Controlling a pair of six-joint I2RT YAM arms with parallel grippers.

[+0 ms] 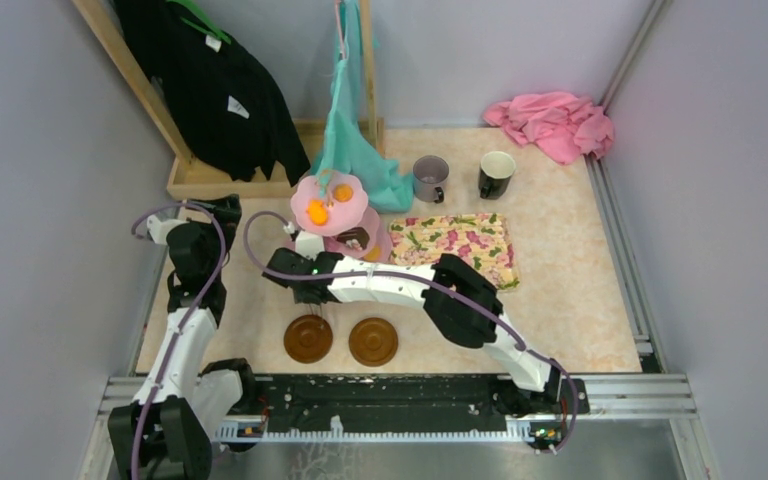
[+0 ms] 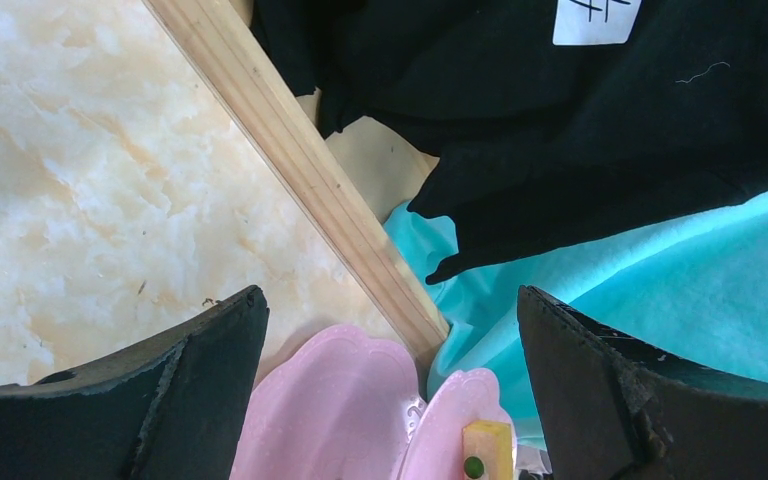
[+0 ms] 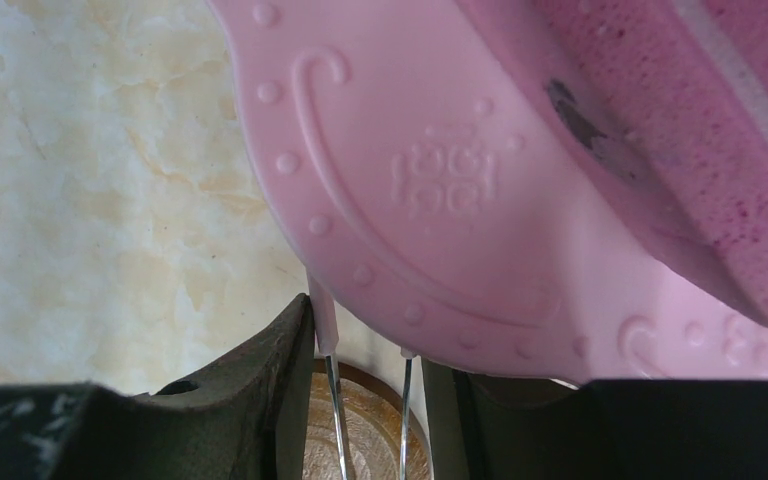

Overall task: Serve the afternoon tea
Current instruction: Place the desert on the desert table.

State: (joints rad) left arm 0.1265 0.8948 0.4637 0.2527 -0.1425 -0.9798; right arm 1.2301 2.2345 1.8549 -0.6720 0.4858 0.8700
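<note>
The pink three-tier stand [image 1: 332, 212] stands left of centre, with two orange cakes [image 1: 318, 212] on its top tier and a brown cake [image 1: 353, 238] lower down. My right gripper [image 1: 305, 246] is at its left side. In the right wrist view the right gripper [image 3: 370, 350] is shut on thin metal tongs with pink tips beside a pink tier [image 3: 440, 190]. My left gripper [image 1: 226, 208] is open and empty, left of the stand. In the left wrist view it [image 2: 390, 300] faces the pink tiers [image 2: 340, 410] and a yellow cake [image 2: 487, 445].
A grey mug [image 1: 430, 178] and a black mug [image 1: 496, 173] stand at the back. Two brown discs [image 1: 308, 338] [image 1: 373, 341] lie near the front. A floral mat [image 1: 455, 243], teal fabric [image 1: 360, 150], a pink cloth [image 1: 555, 122], a black garment [image 1: 220, 90] and a wooden frame [image 1: 200, 180] surround the stand.
</note>
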